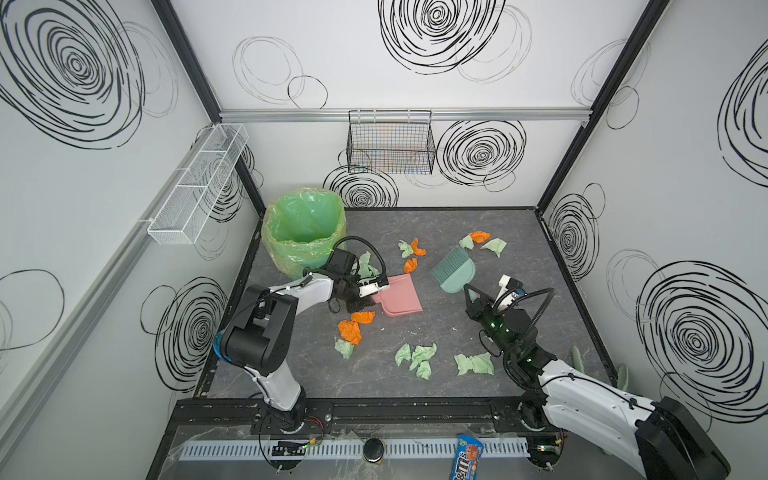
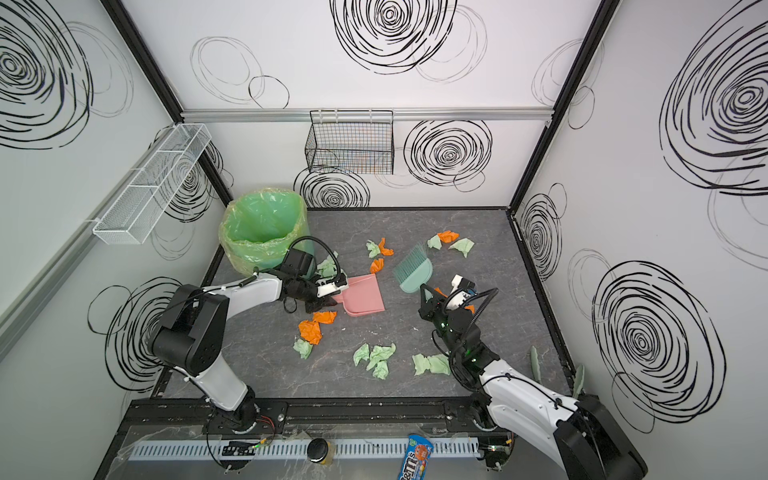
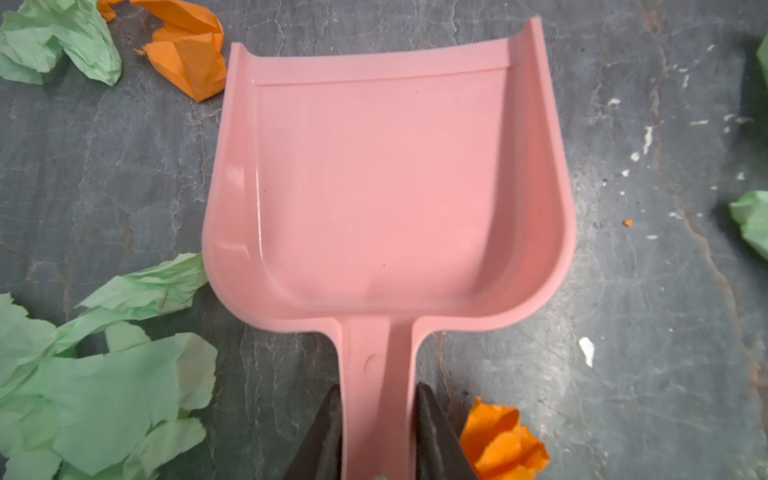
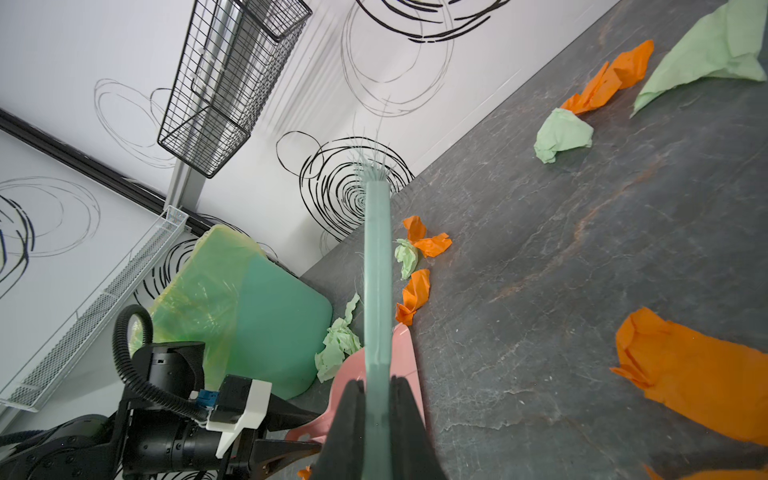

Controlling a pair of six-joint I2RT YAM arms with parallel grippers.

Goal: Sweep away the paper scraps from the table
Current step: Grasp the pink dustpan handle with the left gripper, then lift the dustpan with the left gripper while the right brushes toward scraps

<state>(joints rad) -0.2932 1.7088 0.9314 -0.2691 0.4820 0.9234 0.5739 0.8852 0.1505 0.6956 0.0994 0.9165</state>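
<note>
Orange and pale green paper scraps lie scattered over the dark grey table: an orange and green bunch in front of the pink dustpan, green wads nearer the front, more scraps at the back. My left gripper is shut on the dustpan handle, and the pan lies flat and empty. My right gripper is shut on the handle of a teal brush, its bristles pointing toward the back wall. In both top views the brush hangs just right of the dustpan.
A bin with a green liner stands at the back left, close behind my left gripper. A black wire basket and a white mesh shelf hang on the walls. A blue candy packet and a dark-lidded jar sit on the front ledge.
</note>
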